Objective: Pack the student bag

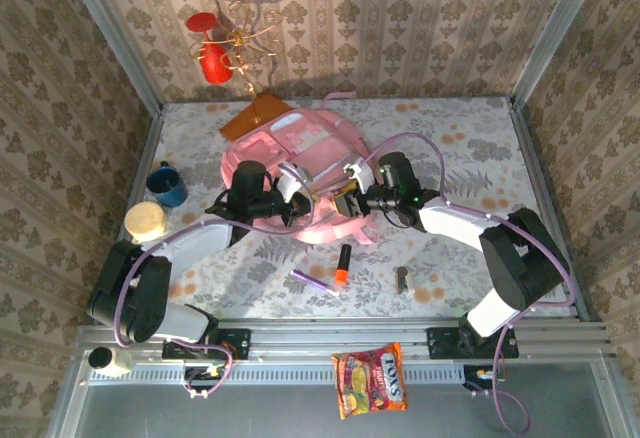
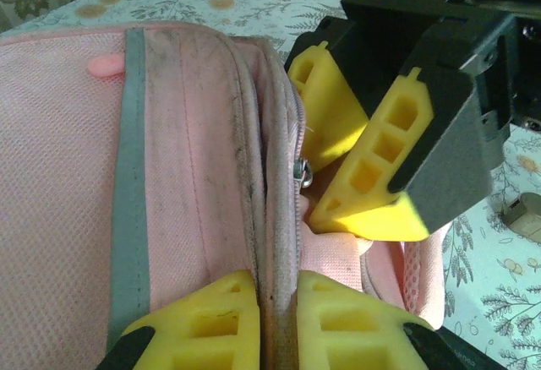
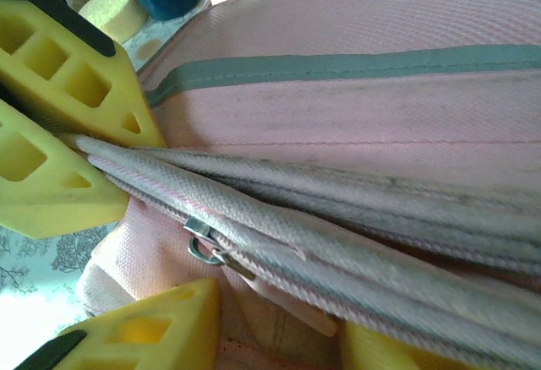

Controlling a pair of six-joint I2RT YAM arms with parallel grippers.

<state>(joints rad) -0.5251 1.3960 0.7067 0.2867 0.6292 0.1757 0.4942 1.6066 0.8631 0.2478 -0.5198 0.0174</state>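
The pink student bag [image 1: 300,148] lies flat at the table's middle, and both grippers meet at its near edge. My left gripper [image 1: 305,198] [image 2: 277,319] is shut on the bag's zipper seam [image 2: 279,243], with the grey-pink fabric fold pinched between its yellow fingers. My right gripper [image 1: 338,201] [image 3: 279,319] stands open just beyond it. Its yellow fingers [image 3: 144,328] straddle the metal zipper slider [image 3: 201,243] and the pink pull tab [image 3: 292,302] without pressing on them. A grey stripe [image 3: 355,66] runs along the bag's panel.
A blue cup [image 1: 167,185] and a yellow sponge [image 1: 145,220] sit at the left. A brown notebook [image 1: 256,116] lies behind the bag. An orange marker [image 1: 343,264], a purple pen [image 1: 312,279] and a small grey item [image 1: 403,280] lie in front. A snack packet [image 1: 370,380] rests on the front rail.
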